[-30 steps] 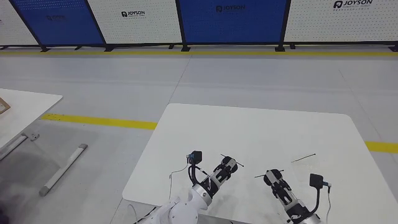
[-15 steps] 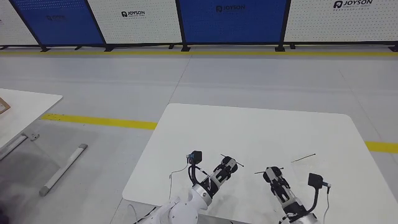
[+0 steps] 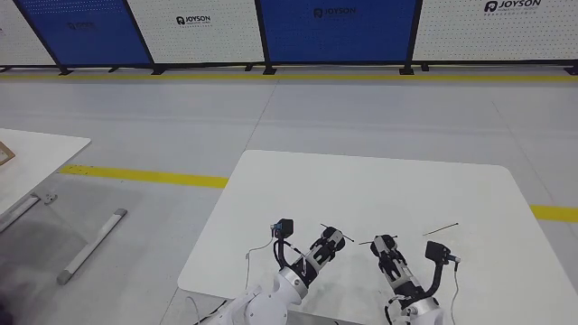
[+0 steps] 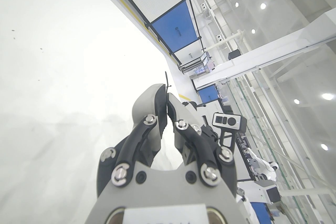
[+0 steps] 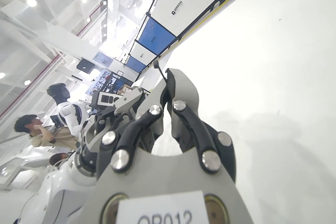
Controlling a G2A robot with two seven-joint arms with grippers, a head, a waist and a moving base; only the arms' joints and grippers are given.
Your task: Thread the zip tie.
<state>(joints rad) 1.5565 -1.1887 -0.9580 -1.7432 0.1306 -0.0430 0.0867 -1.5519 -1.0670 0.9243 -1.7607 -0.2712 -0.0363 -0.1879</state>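
Nearest, the left hand [image 4: 167, 93] is recorded as closed tight on a thin black strip of zip tie [image 4: 166, 79], a short length of which projects beyond the hand. The right hand [image 5: 166, 81] is likewise closed, and a second black strip [image 5: 161, 72] is pinched in it; a small blocky head [image 5: 156, 64] is seen at its free end. Both hands are held low over the near part of the white tabletop [image 3: 361, 181], side by side and angled toward each other. From above, the two free ends are seen to lie very close in the gap between the hands. Whether they touch cannot be told, nor whether the strips are two ends of one tie or two separate ties. No tail is seen passed through the head, so threading is judged not yet done. Grasping of both parts is judged complete; alignment of tip to slot, insertion and pulling through are judged to remain. A fine, closely aimed approach is thought necessary, since the slot is small and the strip looks flexible. Farther out, toward the right side of the tabletop, a loose zip tie [image 3: 441, 228] is noted lying flat, well apart from both hands. Beyond the far edge, grey floor [image 3: 271, 113] with a yellow line [image 3: 144, 176] and a row of blue and white panels [image 3: 190, 18] are noted.
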